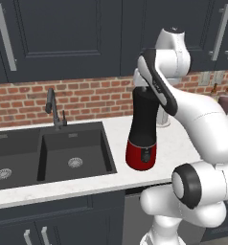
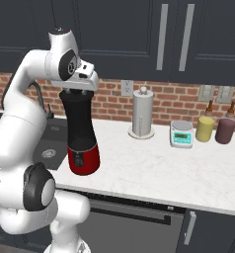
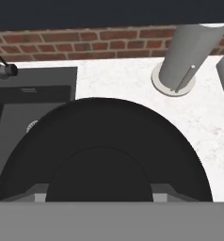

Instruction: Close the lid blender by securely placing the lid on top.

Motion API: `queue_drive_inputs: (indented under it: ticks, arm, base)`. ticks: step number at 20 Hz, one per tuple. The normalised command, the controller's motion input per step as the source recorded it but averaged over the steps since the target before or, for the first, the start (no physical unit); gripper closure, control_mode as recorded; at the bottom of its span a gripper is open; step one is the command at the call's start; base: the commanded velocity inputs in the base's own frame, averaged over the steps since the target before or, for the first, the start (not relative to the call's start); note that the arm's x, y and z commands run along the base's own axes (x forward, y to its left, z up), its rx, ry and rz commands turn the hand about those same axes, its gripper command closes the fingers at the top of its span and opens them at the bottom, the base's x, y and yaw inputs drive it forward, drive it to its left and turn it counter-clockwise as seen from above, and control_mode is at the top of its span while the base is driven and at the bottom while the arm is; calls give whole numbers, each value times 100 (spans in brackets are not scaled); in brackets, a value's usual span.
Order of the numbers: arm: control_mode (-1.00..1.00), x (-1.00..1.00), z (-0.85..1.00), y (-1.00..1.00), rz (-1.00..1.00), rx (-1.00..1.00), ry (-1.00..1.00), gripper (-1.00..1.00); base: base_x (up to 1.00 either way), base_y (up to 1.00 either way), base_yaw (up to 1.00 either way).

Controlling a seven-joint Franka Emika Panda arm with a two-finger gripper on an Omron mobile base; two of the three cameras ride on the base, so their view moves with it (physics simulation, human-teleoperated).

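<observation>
The lid (image 3: 102,146) is held pinched in the closed gripper (image 2: 78,92), directly below the fingers and on or just above the blender (image 2: 81,136), so only release appears left.

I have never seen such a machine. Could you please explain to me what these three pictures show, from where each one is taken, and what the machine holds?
It is a white robot arm in a computer-drawn kitchen. Two pictures come from cameras behind the arm, one on its left, one on its right. The third camera sits on the hand and looks down along it.

On the pale counter stands a blender with a black jar and a red base, beside a dark sink. Further along are a paper-towel roll, a small scale and two canisters.

The pincer is right over the top of the jar. In the hand picture a round black lid sits directly under the hand, and the pincer is shut on it. Whether the lid already rests fully on the jar, I cannot tell.
</observation>
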Motion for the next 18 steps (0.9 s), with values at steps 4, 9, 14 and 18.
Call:
queue_drive_inputs:
  ticks: [4, 9, 14, 18]
  arm:
    - [-100, 19, -7, 7, 0, 0, 0, 100]
    - [-100, 22, -4, 12, 0, 0, 0, 100]
    - [-100, 23, -3, 12, 0, 0, 0, 100]
    - [-100, 17, -5, 1, 0, 0, 0, 100]
  base:
    - [0, 0, 0]
    - [0, 0, 0]
    - [0, 0, 0]
    - [0, 0, 0]
